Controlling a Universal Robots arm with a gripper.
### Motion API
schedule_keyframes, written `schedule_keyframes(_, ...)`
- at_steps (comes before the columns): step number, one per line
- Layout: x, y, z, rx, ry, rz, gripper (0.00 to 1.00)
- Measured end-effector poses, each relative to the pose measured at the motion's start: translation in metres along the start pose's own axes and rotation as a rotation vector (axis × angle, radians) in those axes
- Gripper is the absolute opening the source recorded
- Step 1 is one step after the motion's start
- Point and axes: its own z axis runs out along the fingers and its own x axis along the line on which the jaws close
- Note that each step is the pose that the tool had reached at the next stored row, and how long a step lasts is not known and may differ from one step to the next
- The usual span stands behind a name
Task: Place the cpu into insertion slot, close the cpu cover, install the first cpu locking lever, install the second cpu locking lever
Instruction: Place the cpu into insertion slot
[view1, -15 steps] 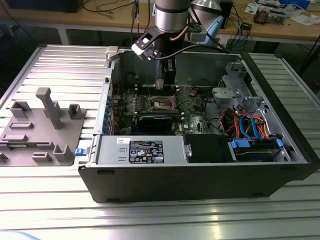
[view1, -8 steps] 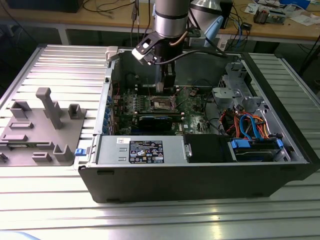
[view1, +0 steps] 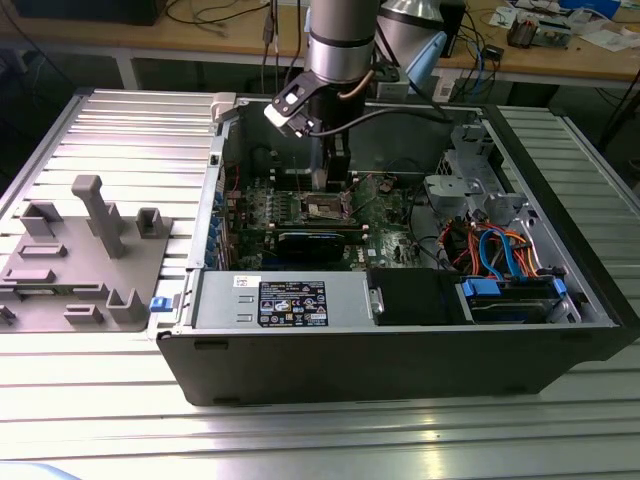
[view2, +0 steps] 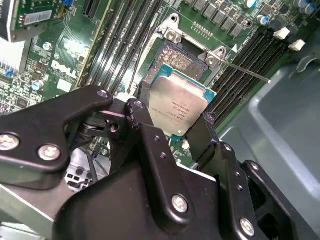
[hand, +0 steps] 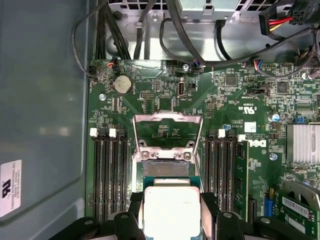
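Cpu (view2: 177, 105) sits clamped between our gripper's (view2: 172, 117) black fingers over the open socket (view2: 172, 57). Our arm (view1: 340, 40) hangs vertically at the exterior view's upper centre, inside the computer case (view1: 400, 350) on a ribbed aluminium table (view1: 120, 130), with a cluttered workbench (view1: 120, 40) behind.

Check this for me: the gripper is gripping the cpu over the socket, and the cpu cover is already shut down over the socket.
Not right on the cover. In the first wrist view the cpu cover is swung open, away from the socket, whose contact field lies bare. The rest holds: the gripper is shut on the cpu over the socket.
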Motion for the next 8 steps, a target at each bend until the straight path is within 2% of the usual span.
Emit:
schedule_keyframes(2,0.0000,-0.0001,0.0037,0.0001,0.0000,0.000,0.54)
schedule_keyframes(3,-0.0001,-0.0003,0.0082,0.0000,0.0000,0.000,0.54)
schedule_keyframes(6,-0.0003,-0.0011,0.0281,-0.0073,-0.0003,0.000,0.54)
schedule_keyframes(7,-0.0003,-0.0012,0.0300,-0.0130,0.0004,0.000,0.54)
schedule_keyframes(8,-0.0003,-0.0018,0.0317,-0.0141,0.0004,0.000,0.54)
